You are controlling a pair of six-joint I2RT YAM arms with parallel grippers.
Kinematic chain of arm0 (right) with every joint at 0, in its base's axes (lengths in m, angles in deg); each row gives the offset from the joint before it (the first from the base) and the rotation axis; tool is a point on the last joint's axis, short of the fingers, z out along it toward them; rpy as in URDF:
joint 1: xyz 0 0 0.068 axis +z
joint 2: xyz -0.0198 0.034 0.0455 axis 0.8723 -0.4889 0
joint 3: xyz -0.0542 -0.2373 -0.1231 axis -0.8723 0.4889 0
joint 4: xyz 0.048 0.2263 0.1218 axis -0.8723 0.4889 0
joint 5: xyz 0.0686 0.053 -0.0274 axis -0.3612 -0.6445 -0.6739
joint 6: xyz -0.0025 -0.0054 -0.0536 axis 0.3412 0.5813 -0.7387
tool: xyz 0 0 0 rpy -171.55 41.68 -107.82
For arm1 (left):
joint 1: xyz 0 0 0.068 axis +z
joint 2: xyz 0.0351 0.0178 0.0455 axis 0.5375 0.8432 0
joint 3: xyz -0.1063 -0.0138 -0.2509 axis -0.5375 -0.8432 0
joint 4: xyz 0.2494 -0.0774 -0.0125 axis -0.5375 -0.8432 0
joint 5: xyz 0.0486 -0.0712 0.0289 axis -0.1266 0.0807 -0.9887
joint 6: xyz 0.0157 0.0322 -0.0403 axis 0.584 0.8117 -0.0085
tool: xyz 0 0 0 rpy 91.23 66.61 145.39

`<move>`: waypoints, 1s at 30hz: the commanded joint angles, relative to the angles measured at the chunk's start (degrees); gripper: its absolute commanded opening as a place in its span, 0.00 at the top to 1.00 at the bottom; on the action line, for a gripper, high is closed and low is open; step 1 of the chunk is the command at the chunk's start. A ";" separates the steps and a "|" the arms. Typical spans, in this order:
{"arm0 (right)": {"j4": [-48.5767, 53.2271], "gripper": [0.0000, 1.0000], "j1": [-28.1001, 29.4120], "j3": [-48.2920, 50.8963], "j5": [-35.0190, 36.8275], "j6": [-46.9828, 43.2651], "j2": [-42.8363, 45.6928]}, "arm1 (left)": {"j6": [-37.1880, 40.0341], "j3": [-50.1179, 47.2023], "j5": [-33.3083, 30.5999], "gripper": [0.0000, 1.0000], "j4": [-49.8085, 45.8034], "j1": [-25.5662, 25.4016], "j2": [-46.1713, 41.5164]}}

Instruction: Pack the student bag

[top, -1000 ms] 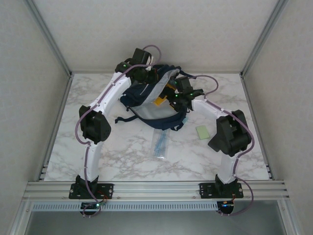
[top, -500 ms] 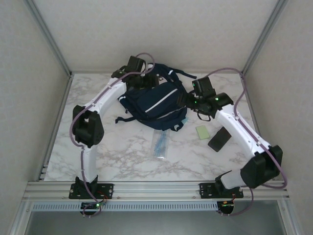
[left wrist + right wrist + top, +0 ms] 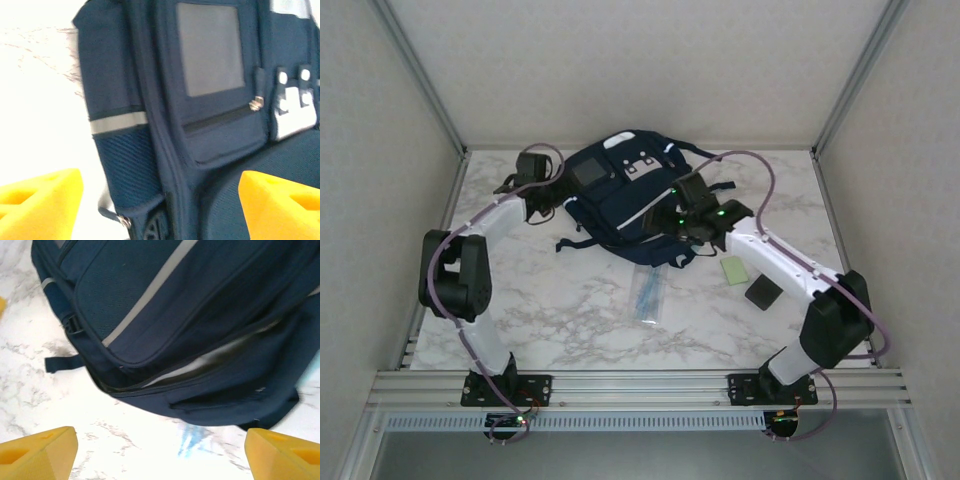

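Lying at the far centre of the marble table [image 3: 560, 315] — student bag [image 3: 630, 195], front face up | left gripper [image 3: 550, 196] beside its left edge, jaws spread wide | right gripper [image 3: 666, 222] over its near-right side, jaws wide apart

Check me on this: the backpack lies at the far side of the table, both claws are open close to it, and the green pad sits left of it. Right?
Not quite: the top view shows the green pad right of the backpack, not left. The rest holds: the backpack lies at the far side, and the left gripper and right gripper are open close to it.
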 commanded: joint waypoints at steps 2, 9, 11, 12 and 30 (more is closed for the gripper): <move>-5.13 0.19 5.95 -3.80 -0.53 3.84 -6.61 | -5.57 -1.53 2.33 0.22 10.25 1.47 6.34; -6.20 0.25 9.18 -7.39 0.84 5.08 -11.52 | -6.80 2.94 3.35 0.24 11.32 1.42 14.40; -7.92 0.30 9.72 -7.15 0.61 5.16 -12.03 | -7.04 3.55 3.82 0.31 11.81 1.47 16.07; -8.50 0.33 9.92 -7.28 0.24 5.15 -12.35 | -7.14 3.79 4.39 0.39 12.20 1.48 16.78; -19.97 0.48 13.56 -21.70 1.43 6.88 -32.43 | -15.57 -9.36 5.04 1.00 15.75 -0.61 -2.83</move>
